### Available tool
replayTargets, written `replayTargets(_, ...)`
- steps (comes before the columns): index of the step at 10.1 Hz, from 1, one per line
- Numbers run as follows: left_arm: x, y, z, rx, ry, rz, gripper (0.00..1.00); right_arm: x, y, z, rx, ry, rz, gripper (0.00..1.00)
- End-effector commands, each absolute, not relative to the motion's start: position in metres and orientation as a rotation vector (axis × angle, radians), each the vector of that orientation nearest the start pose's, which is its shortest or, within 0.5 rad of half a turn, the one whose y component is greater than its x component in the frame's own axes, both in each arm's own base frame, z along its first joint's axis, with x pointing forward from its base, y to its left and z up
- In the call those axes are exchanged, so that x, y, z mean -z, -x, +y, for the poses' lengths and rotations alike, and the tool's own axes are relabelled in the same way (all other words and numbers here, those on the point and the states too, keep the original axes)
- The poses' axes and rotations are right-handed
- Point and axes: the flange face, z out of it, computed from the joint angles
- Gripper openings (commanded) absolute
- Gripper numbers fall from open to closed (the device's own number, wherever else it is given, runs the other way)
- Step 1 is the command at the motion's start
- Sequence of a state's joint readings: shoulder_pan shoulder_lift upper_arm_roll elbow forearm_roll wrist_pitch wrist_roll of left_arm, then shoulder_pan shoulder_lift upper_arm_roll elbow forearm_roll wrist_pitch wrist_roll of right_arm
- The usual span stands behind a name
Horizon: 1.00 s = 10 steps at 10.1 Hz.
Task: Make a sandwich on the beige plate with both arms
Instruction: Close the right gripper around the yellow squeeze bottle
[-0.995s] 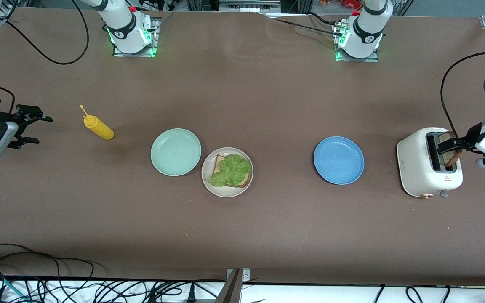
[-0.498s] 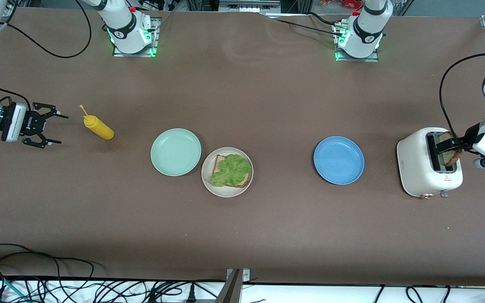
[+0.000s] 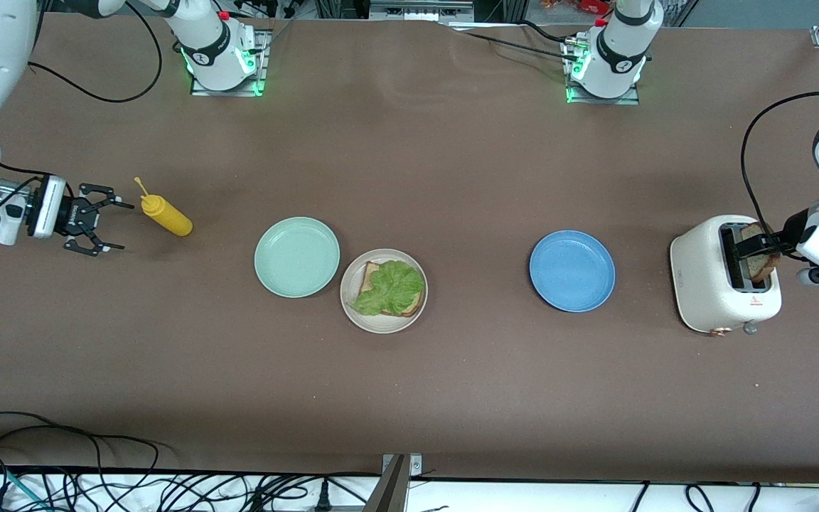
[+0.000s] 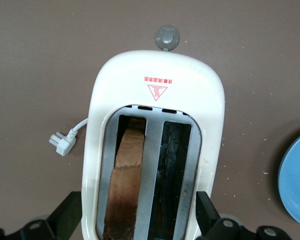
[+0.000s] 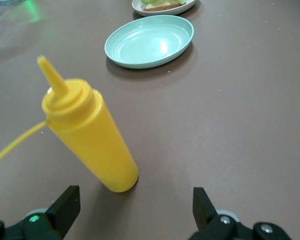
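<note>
My left end effector [image 3: 756, 245] sits over the glossy white two-slot toaster [image 3: 719, 284], fingers spread wide either side of the browned bread slice [image 4: 125, 192] standing in one slot, nothing gripped. Risks as I judge them: a finger catches the slot rim, or a squeeze on the crust crumbles the slice or lets it slip back in.

My right end effector [image 3: 100, 218] is low over the bench [image 3: 452, 391], wide and empty, just beside the yellow plastic squeeze bottle [image 3: 165, 215]. Bottle looks tippy; a finger clipping it could knock it over.

Round pale beige plate [image 3: 381, 326] sits mid-bench, beside the mint green plate [image 3: 296, 257], with one bread slice and ruffled green lettuce leaf [image 3: 388, 286] on it. No top slice yet. Blue plate [image 3: 571, 270] is bare. A sloppy drop could shove the lettuce off.
</note>
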<state>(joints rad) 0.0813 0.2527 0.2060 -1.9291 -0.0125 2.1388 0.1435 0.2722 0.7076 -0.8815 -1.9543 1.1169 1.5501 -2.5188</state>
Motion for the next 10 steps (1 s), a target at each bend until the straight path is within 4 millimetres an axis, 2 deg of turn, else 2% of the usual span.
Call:
replayTargets(1,-0.359,-0.58,0.17,-0.077,3.12,-0.223,1.0,-0.167,-0.487,-0.216,0.724,1.809,-1.475,1.0)
replayTargets(3,-0.358,-0.581,0.169,-0.08,3.12,-0.218,1.0,-0.149,-0.475,-0.204,0.761,1.748,-1.426,1.0)
replayTargets(6,-0.358,-0.58,0.17,-0.082,3.12,-0.218,1.0,-0.131,-0.449,-0.203,0.828,1.675,-1.363,1.0)
replayTargets(10,-0.356,-0.58,0.17,-0.087,3.12,-0.218,1.0,-0.125,-0.454,-0.187,0.857,1.654,-1.353,0.97)
